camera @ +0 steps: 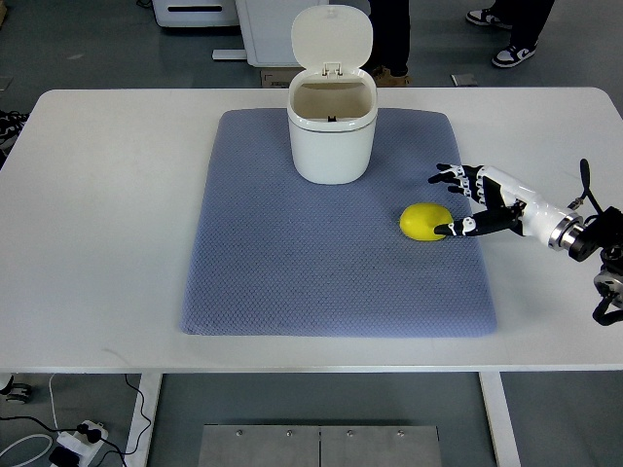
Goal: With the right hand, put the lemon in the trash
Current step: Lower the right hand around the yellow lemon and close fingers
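1. The lemon (425, 221) lies on the blue mat (292, 263), to the right of and nearer me than the white trash bin (332, 136), apart from it with bare mat between the two.

2. My right hand (472, 201) sits just to the right of the lemon, fingers spread and holding nothing. The thumb tip looks to be touching or all but touching the lemon's right end; the upper fingers fan out above and to the right of the lemon, clear of it.

3. I judge the lemon light and firm, with a waxy rind that may slip, and its oval shape will roll if nudged from one side. I would take it across the thick middle, thumb on the near side and fingers on the far side, not at the tapered ends.

4. The textured mat should damp rolling somewhat, but a push from my thumb could send the lemon left across it.

5. The bin's lid (332, 39) stands tipped back and the mouth is open, so the way in is from above. The rim stands well higher than the lemon, so I must lift before moving across.

6. Nothing lies between the lemon and the bin. The table (97, 195) around the mat is bare, and its right edge is well to the right of the lemon.
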Controlling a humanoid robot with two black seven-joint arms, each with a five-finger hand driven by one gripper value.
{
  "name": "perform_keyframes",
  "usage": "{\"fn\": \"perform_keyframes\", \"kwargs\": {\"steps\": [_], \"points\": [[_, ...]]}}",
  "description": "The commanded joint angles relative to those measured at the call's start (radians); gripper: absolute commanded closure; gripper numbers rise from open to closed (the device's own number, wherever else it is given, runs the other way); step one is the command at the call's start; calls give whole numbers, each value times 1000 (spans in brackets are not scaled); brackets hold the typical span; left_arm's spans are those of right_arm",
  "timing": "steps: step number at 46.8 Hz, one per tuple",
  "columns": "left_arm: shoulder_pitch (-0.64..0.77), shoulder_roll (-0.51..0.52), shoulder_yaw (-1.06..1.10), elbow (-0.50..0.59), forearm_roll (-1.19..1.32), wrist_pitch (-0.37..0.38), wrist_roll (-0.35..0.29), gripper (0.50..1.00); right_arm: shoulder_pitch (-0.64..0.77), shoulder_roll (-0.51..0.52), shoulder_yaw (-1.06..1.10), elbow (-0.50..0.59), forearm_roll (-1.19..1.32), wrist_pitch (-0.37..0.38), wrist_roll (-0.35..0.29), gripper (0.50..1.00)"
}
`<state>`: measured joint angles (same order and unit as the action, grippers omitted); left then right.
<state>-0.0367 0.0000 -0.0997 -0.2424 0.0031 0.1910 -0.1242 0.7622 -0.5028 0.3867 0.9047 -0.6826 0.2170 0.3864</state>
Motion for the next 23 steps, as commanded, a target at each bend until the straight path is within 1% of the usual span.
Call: {"fn": "perform_keyframes", "kwargs": {"steps": [1,18,23], "points": [[1,0,0,0,0,-1,0,500,-1,1,-2,0,-2,-1,0,511],[0,0,0,0,0,1,0,500,-9,9,-39,-3,-32,-2,0,515],[0,0,0,0,0,-1,0,500,-7,9,-39,-4,-32,-22,0,517]]}}
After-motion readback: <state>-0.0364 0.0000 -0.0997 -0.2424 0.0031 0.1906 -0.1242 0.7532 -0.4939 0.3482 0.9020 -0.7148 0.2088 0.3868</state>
